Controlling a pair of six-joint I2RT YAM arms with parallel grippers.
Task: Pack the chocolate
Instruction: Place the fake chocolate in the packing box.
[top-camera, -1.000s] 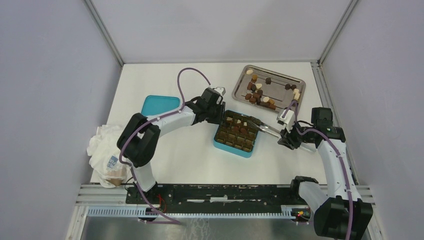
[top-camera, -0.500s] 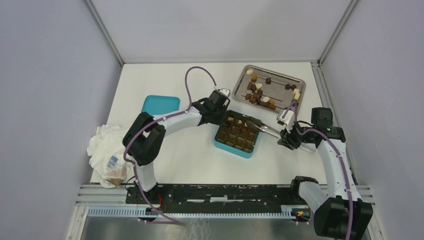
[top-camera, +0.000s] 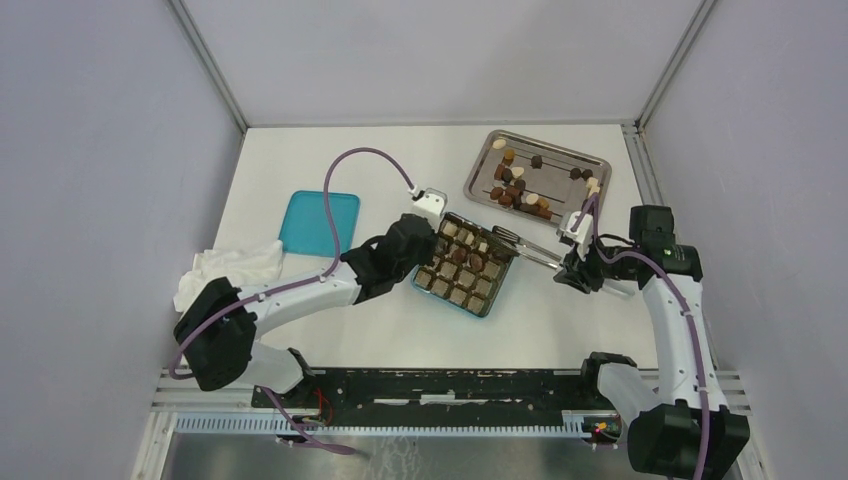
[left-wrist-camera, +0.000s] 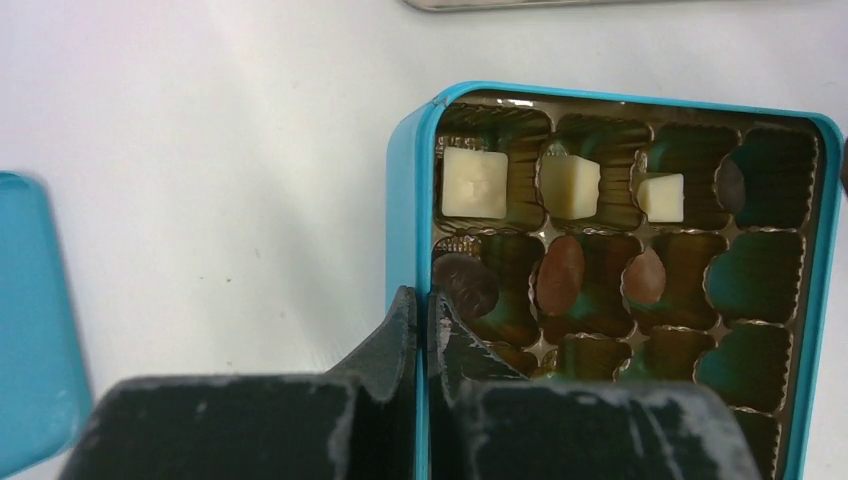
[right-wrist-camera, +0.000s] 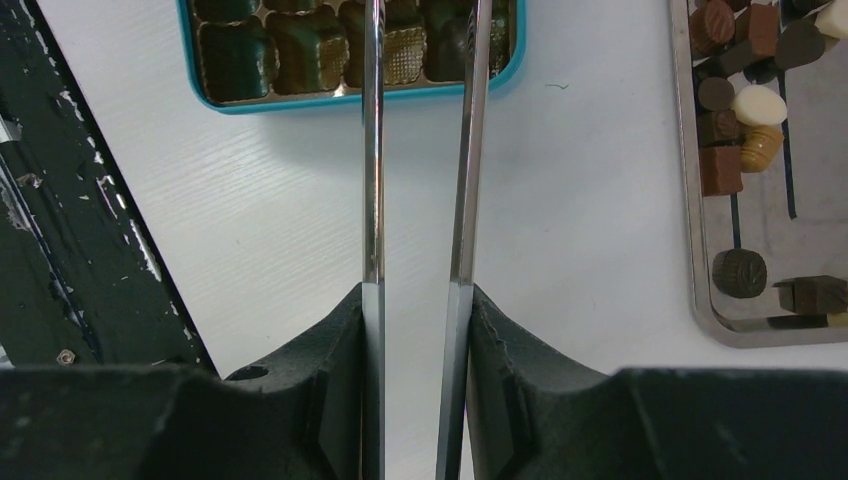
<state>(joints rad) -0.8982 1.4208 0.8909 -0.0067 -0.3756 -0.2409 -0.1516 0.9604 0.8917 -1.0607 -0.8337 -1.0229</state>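
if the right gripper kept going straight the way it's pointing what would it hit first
Probably the teal box: the tweezers in the right gripper point at it, tips over its cells. Height is unclear, so they might touch a chocolate first.

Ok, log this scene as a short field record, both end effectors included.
left end effector: shut on the teal box wall
right end effector: shut on the tweezers, tips over the box
box: partly filled, several cells empty
tray: loose chocolate on it
lid: off, lying left of the box
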